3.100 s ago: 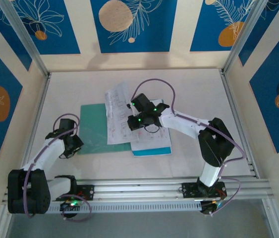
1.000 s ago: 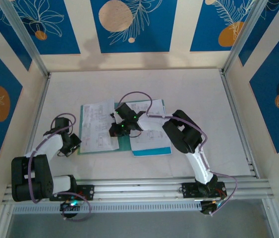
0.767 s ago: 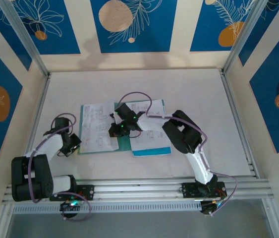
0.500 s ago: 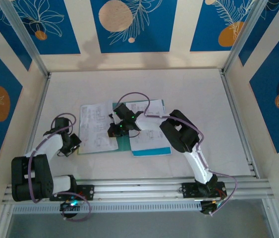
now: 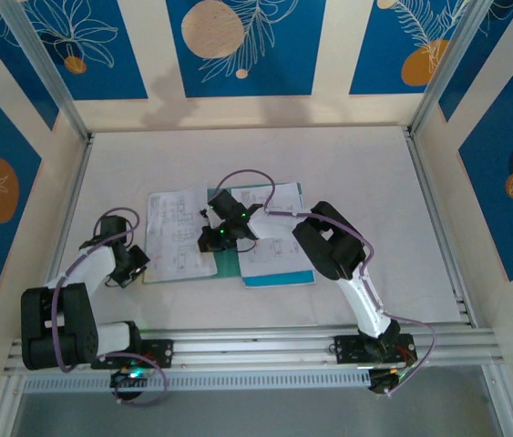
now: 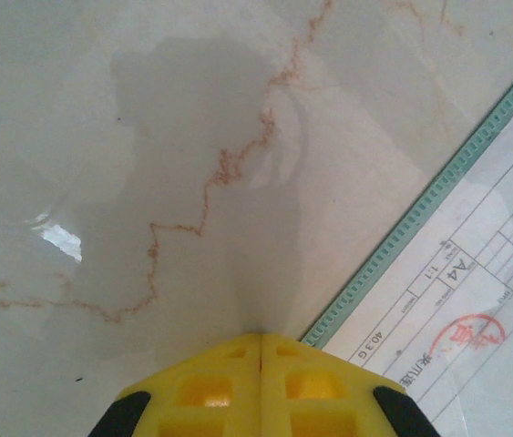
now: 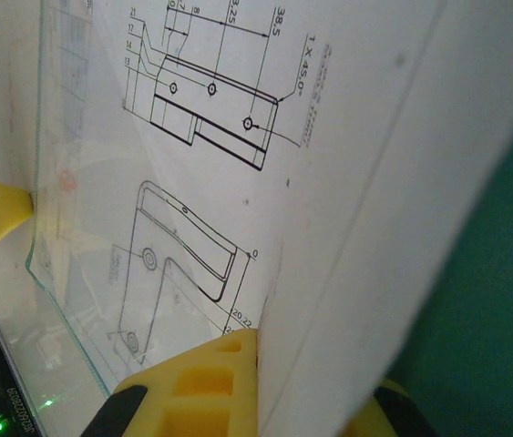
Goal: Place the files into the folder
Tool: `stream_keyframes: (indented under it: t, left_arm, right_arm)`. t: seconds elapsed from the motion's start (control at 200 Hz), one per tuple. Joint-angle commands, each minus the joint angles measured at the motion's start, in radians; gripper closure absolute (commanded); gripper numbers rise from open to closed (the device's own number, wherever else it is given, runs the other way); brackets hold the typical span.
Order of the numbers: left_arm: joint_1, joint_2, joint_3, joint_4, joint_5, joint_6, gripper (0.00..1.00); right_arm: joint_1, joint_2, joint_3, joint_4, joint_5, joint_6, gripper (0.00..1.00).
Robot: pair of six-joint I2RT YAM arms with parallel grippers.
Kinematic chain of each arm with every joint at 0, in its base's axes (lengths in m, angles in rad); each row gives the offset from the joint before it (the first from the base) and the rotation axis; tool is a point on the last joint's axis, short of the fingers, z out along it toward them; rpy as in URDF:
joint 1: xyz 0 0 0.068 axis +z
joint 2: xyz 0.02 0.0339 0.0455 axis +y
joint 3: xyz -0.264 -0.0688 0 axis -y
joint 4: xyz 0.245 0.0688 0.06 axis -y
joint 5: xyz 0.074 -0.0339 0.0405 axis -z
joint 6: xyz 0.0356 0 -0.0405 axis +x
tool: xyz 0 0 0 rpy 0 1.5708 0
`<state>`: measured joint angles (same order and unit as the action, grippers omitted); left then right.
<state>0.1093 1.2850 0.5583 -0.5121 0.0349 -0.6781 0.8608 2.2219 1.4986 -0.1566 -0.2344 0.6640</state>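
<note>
Right jaws: clenched on right edge of white drawing sheet (image 5: 179, 235) | sheet: lies left of them over teal folder (image 5: 228, 265), long axis near-far | left jaws: clenched empty, just beside folder's left edge | remaining files (image 5: 283, 259): on right half of folder

Left arm (image 5: 81, 273): white link shells, black joint housings | right arm (image 5: 358, 284): same finish | cables (image 5: 238, 175): lilac, one looped along each arm | indicator lights (image 5: 222, 232): green, at wrist and bases | left gripper (image 6: 261, 337), right gripper (image 7: 261, 341): yellow moulded fingers, square recesses, black outer edges
</note>
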Motion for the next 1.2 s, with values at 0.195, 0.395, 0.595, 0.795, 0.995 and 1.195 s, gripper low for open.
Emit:
stream_keyframes:
  t: [0.195, 0.395, 0.595, 0.795, 0.995, 1.195]
  left_arm:
    - [0.001, -0.012, -0.032, 0.024, 0.05, 0.013, 1.0]
    - [-0.018, -0.159, 0.033, -0.096, 0.035, 0.024, 1.0]
    - [-0.16, -0.15, 0.075, -0.085, 0.082, 0.0, 1.0]
    - [-0.443, -0.023, 0.082, 0.053, 0.056, -0.105, 1.0]
    - [-0.582, 0.072, 0.071, 0.122, -0.002, -0.18, 1.0]
    - [-0.677, 0.158, 0.034, 0.21, -0.01, -0.243, 1.0]
  right_arm:
    - [0.026, -0.082, -0.05, -0.033, 0.046, 0.041, 0.63]
    - [0.024, -0.251, -0.111, -0.099, 0.201, 0.108, 0.33]
    - [0.024, -0.388, -0.212, -0.207, 0.354, 0.305, 0.43]
    - [0.062, -0.424, -0.247, -0.309, 0.5, 0.5, 0.9]
    - [0.051, -0.389, -0.191, -0.401, 0.551, 0.596, 1.0]
    - [0.013, -0.327, -0.154, -0.417, 0.528, 0.632, 1.0]
